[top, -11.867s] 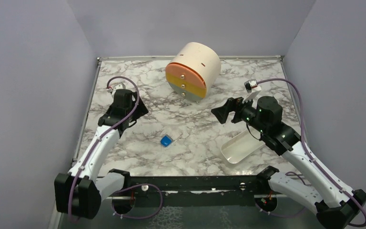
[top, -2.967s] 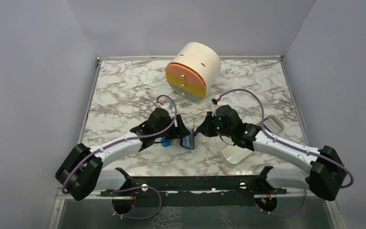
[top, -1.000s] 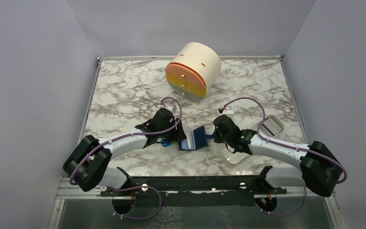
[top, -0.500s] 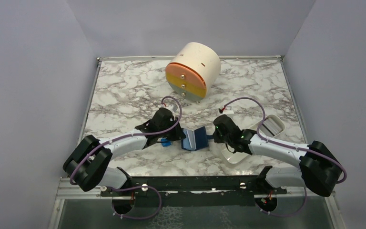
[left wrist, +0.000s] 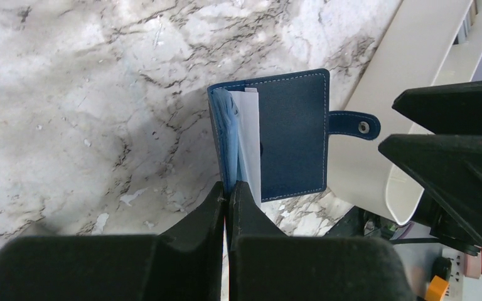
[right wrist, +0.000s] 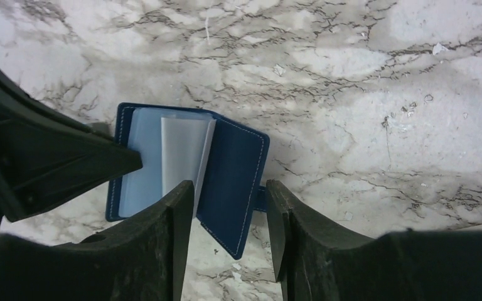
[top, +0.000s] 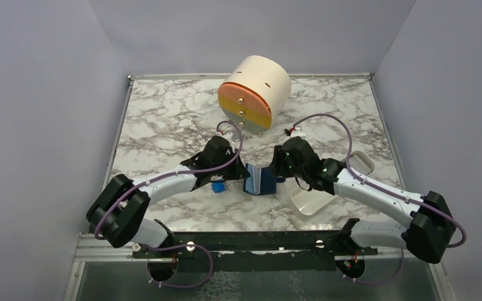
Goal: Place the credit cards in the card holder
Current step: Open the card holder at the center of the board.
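The card holder point(top: 258, 182) stands half open on the marble between my two grippers, navy outside and pale blue inside. In the left wrist view my left gripper point(left wrist: 229, 190) is shut on the near edge of its left cover point(left wrist: 221, 144). A pale flat card point(left wrist: 249, 144) stands between the covers, and the snap tab point(left wrist: 354, 125) points toward the tray. My right gripper point(right wrist: 229, 216) is open. The holder's right cover point(right wrist: 232, 175) hangs between its fingers point(right wrist: 179, 219) without touching them. The same pale card point(right wrist: 185, 150) shows against the blue slots.
A small bright blue block point(top: 218, 186) lies just left of the holder, under my left arm. A white oblong tray point(top: 317, 195) sits right of it, under my right arm. A round cream drawer unit point(top: 254, 93) with orange and yellow fronts stands at the back.
My left gripper closed on the holder's left cover. My right gripper let go of the right cover and opened. The holder is still about half open.
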